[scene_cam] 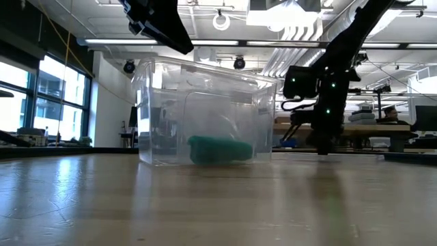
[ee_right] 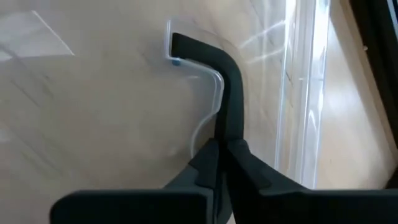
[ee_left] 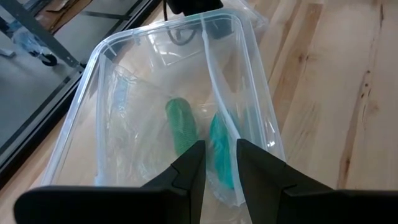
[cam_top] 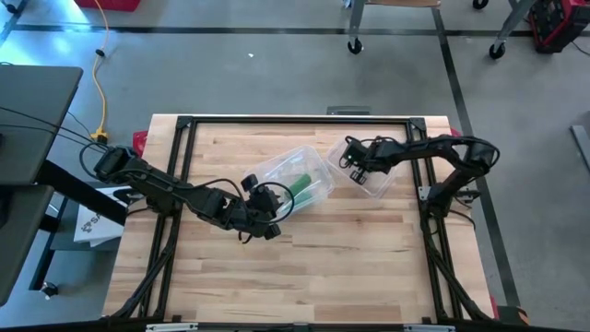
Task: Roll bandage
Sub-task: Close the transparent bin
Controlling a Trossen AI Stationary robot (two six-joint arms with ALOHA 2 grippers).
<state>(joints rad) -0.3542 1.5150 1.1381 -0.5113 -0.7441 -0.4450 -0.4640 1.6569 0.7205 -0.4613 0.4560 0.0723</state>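
On my left, 1 left gripper (cam_top: 274, 205), fingers (ee_left: 186, 171) parted narrowly, holding nothing, at the near rim of 1 clear plastic bin (cam_top: 300, 175). Centre: 1 green bandage roll (ee_left: 181, 125) lying inside that bin. Right: 1 right gripper (cam_top: 355, 169), fingers closed together, on the clear lid (cam_top: 373, 177) beside the bin.

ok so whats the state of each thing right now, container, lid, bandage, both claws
clear container: open, lid off, upright on table
lid: off, flat on table beside container
green bandage: inside container, lying on its floor
left claw: slightly open, at container's rim
right claw: shut on lid
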